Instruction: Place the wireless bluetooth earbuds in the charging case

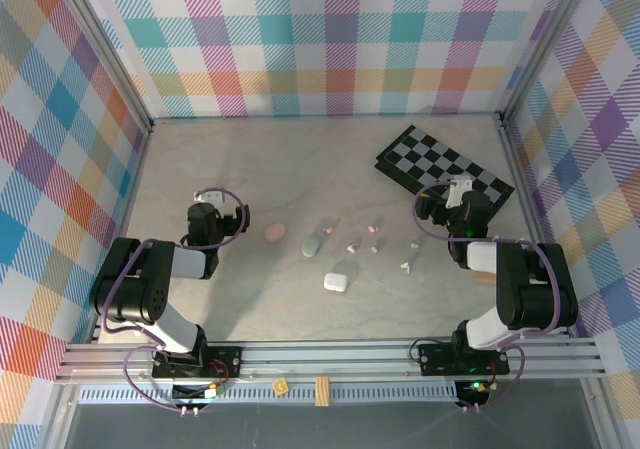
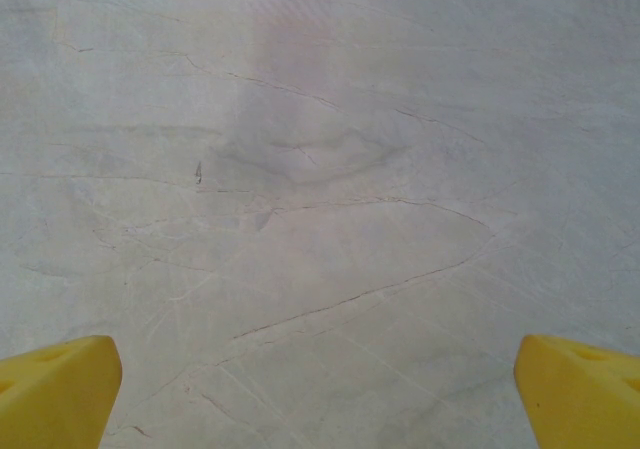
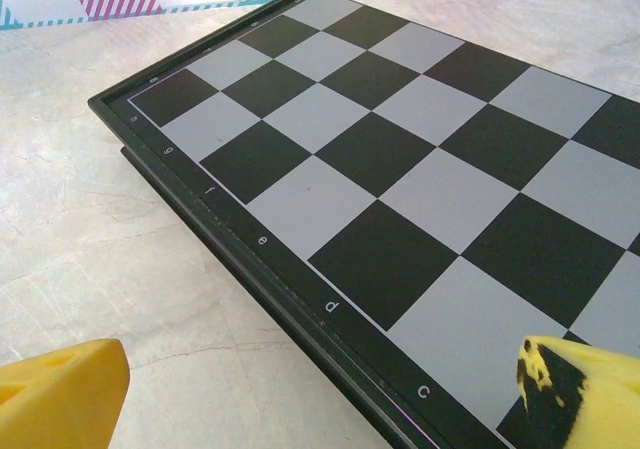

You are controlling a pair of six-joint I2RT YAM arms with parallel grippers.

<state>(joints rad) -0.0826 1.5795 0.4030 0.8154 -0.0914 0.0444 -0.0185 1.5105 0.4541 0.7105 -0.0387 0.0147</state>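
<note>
Three pebble-like charging cases lie mid-table: pink (image 1: pixel 275 232), mint green (image 1: pixel 314 245) and white (image 1: pixel 336 281), all apparently shut. Several tiny earbuds are scattered to their right, among them one at the top left (image 1: pixel 326 229), a pink one (image 1: pixel 375 227), a green one (image 1: pixel 415 244) and a white one (image 1: pixel 406 265). My left gripper (image 1: pixel 205 204) (image 2: pixel 320 394) stands open over bare table, left of the pink case. My right gripper (image 1: pixel 460 194) (image 3: pixel 320 394) is open above the near edge of the chessboard, right of the earbuds. Nothing sits between either pair of yellow fingers (image 2: pixel 60 389) (image 3: pixel 60 394).
A black-and-grey chessboard (image 1: pixel 445 164) (image 3: pixel 400 149) lies flat at the back right. Plaid walls with metal posts enclose the table on three sides. An aluminium rail (image 1: pixel 320 359) runs along the near edge with both arm bases on it.
</note>
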